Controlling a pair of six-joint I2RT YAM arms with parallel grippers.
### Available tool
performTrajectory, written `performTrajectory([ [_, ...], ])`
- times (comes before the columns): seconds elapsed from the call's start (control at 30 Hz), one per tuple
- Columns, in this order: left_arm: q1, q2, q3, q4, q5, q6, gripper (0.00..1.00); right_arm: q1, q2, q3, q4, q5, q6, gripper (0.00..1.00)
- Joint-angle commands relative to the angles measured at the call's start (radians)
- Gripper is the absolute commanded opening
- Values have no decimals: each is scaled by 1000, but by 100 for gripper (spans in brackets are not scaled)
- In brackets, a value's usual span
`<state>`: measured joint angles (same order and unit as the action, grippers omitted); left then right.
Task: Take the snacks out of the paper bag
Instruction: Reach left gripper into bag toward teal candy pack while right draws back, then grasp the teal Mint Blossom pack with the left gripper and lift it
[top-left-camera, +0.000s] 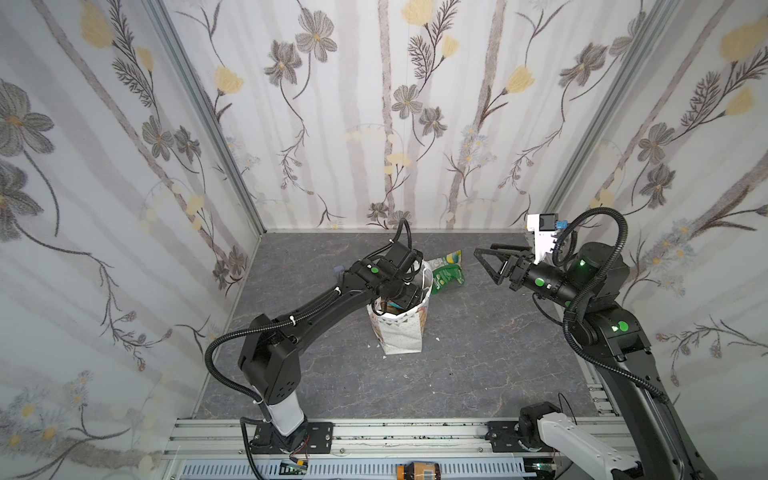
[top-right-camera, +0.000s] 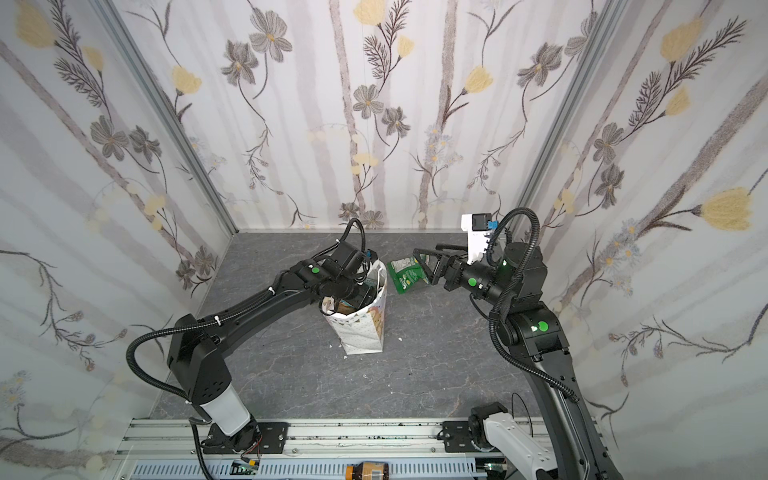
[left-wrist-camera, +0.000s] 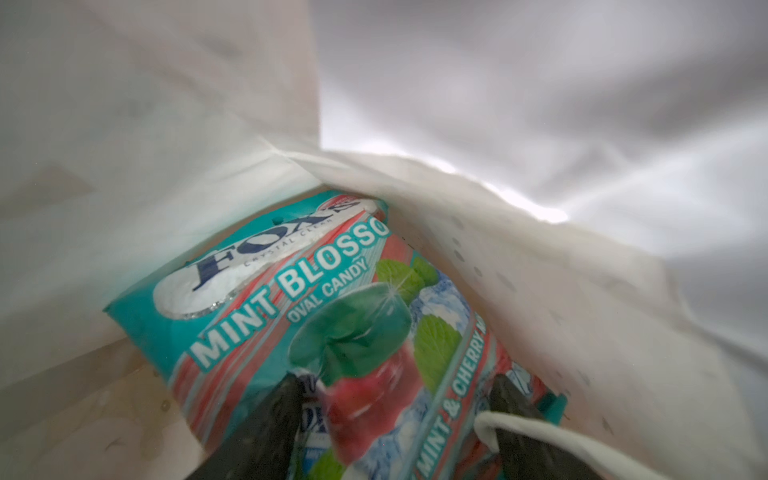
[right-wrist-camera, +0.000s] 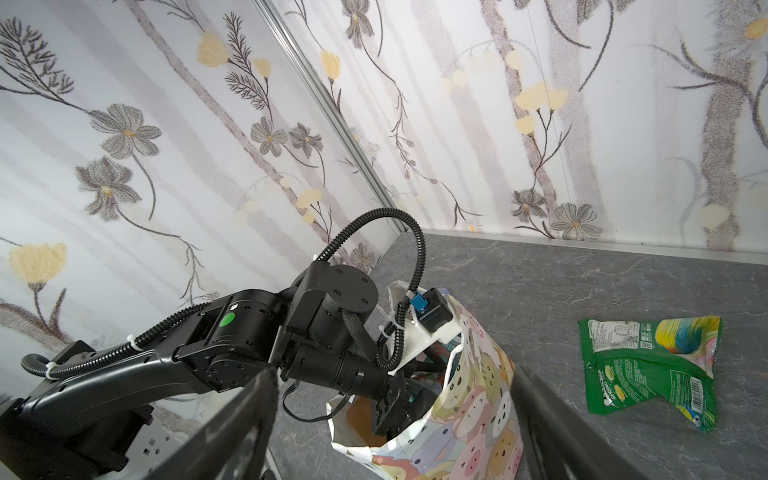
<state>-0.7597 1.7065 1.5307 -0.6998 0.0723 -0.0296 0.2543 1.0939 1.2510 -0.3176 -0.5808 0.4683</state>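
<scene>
Left arm (right-wrist-camera: 166, 365) down inside the upright paper bag (right-wrist-camera: 469, 415), green packet (right-wrist-camera: 652, 365) flat on grey table (right-wrist-camera: 540, 282) nearby

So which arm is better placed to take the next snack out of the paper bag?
Left: its jaws stand open inside the paper bag, over the FOX'S packet. The right arm holds its jaws open outside the bag.

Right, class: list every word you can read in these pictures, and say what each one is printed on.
"FOX'S": teal packet in the paper bag.
"CRYSTAL CLEAR": same packet.
"MINT BLOSSO", cut off: same.
"OVAL CANDY": same.
"MINT & CHERRY": same.
Green packet outside the bag: print too blurred.
</scene>
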Motion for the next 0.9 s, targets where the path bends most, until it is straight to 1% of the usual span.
performTrajectory([
  [0.0, -4, -50, 14, 43, 2, -5, 73, 2, 3, 2, 6, -20, -3, 88],
  [0.17, -18, -98, 100, 17, -19, -24, 73, 2, -5, 5, 5, -19, -10, 88],
  [0.3, -18, -50, 187, -54, -58, -42, 73, 2, -5, -1, 7, -18, -7, 88],
  [0.37, -18, -10, 232, -109, -124, -47, 72, 2, -8, -2, 7, -19, -5, 88],
  [0.47, -16, 52, 289, -211, -219, -26, 65, 3, -17, -4, 5, -17, -5, 88],
  [0.5, -15, 66, 302, -236, -225, -18, 64, 3, -21, -4, 3, -15, -7, 88],
  [0.53, -15, 77, 311, -257, -216, -6, 62, 3, -25, -5, 2, -12, -10, 88],
  [0.6, -14, 90, 315, -272, -161, 13, 60, 3, -31, -5, 0, -8, -13, 88],
  [0.67, -15, 92, 306, -265, -99, 6, 58, 3, -33, -5, 1, -5, -10, 88],
  [0.77, -17, 76, 257, -221, -70, -15, 57, 5, -34, -13, 9, -6, 0, 88],
  [0.87, -16, 63, 195, -173, -43, -7, 57, 6, -35, -16, 12, -8, 4, 88],
])
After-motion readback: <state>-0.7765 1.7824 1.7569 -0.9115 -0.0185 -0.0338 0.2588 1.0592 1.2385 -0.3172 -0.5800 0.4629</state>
